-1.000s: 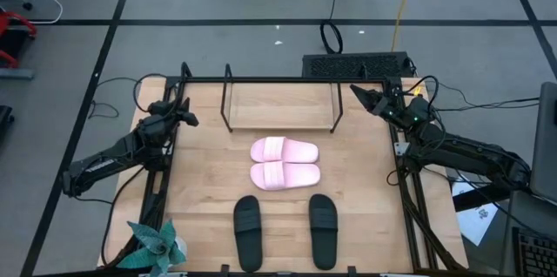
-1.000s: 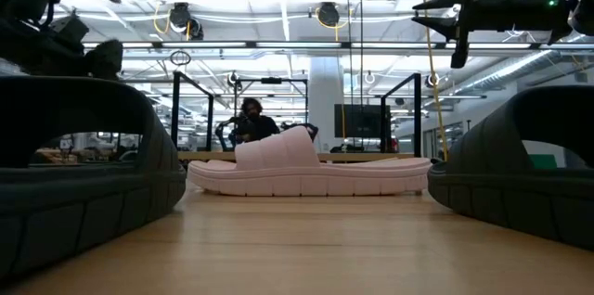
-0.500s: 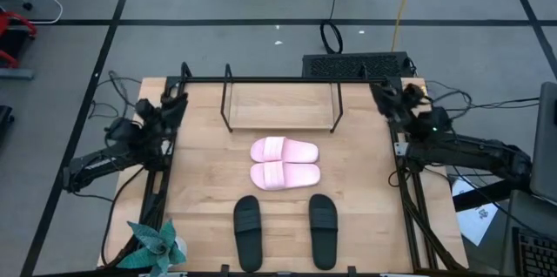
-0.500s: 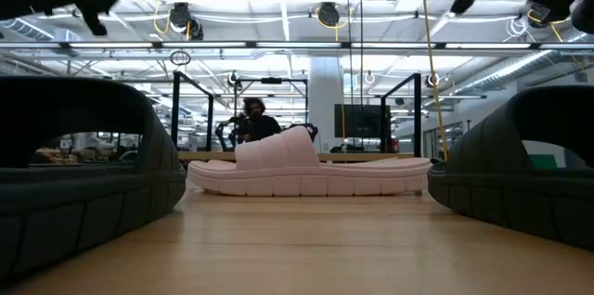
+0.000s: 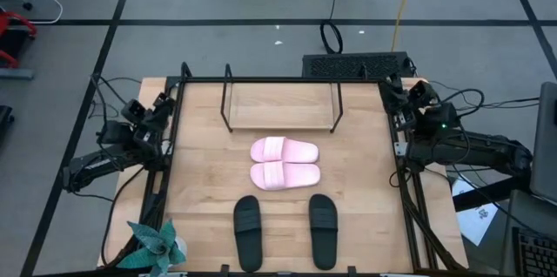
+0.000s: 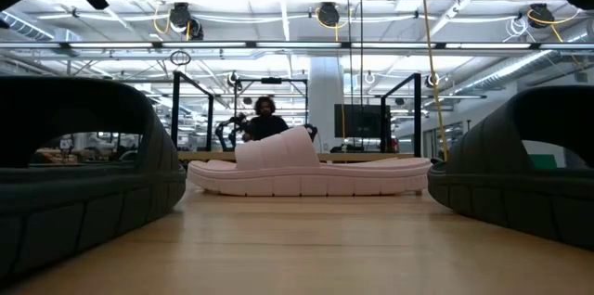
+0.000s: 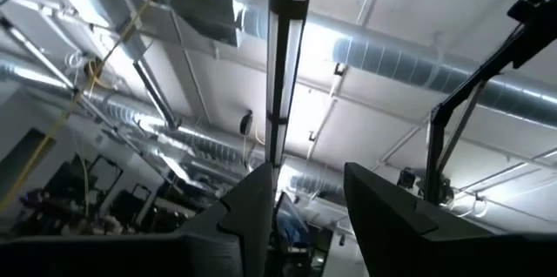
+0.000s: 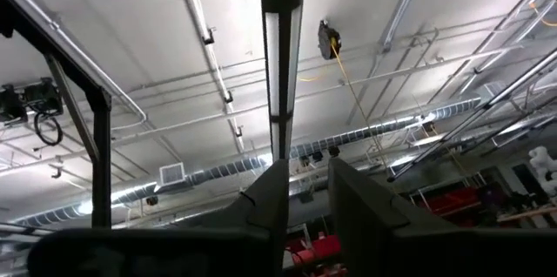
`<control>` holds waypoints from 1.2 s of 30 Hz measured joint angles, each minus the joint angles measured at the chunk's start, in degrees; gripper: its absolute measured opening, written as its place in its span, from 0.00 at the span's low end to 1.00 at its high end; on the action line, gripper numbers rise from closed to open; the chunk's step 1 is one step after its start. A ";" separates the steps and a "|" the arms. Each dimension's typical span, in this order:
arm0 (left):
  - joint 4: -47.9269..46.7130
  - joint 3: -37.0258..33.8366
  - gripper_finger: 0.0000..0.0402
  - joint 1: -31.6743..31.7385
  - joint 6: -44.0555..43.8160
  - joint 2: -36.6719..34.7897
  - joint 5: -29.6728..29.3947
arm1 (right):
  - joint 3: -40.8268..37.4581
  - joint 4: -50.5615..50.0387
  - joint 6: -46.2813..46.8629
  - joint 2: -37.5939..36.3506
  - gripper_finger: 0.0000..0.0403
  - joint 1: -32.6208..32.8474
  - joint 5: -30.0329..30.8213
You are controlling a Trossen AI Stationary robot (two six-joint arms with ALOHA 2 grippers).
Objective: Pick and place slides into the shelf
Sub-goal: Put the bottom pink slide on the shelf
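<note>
Waiting at frame edges: left gripper (image 5: 159,103) and right gripper (image 5: 402,94) part-open, empty. Slides (image 5: 284,163) unpicked, shelf (image 5: 280,127) bare. Next: reach for a slide.

place: lab/workshop | signs: ceiling ducts (image 7: 452,72), strip lights (image 8: 280,50) (industrial), taped floor (image 5: 261,22)

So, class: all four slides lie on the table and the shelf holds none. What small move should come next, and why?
Probably swing the left gripper down toward the upper pink slide, the one nearest the shelf. Both grippers, the right gripper too, sit at the table's edges, pointed at the ceiling and holding nothing.
</note>
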 joint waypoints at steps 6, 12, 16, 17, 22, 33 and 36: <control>-3.37 0.00 0.37 0.00 -3.65 0.00 -0.17 | 0.12 -2.11 -3.70 0.14 0.19 1.01 -0.05; -1.51 0.00 0.37 0.00 -2.82 0.00 -0.24 | 0.78 -4.88 -10.26 1.22 0.19 3.34 -0.07; 0.41 0.00 0.37 0.00 -2.18 0.00 -1.71 | 6.21 -9.65 -15.27 2.83 0.19 5.53 -0.12; 1.10 0.00 0.37 0.00 -1.46 -0.02 -2.42 | 8.20 -12.26 -16.61 3.35 0.19 6.11 -0.12; 4.25 0.65 0.37 0.00 0.69 -0.01 -5.71 | 19.76 -28.03 -22.17 7.51 0.19 9.69 -0.07; -31.27 23.74 0.37 0.00 7.47 2.19 -5.80 | 35.75 -35.22 -32.38 17.38 0.19 15.79 -0.07; -40.84 31.68 0.37 0.00 5.81 6.45 -7.36 | 36.88 -35.14 -33.75 17.92 0.19 16.23 -0.02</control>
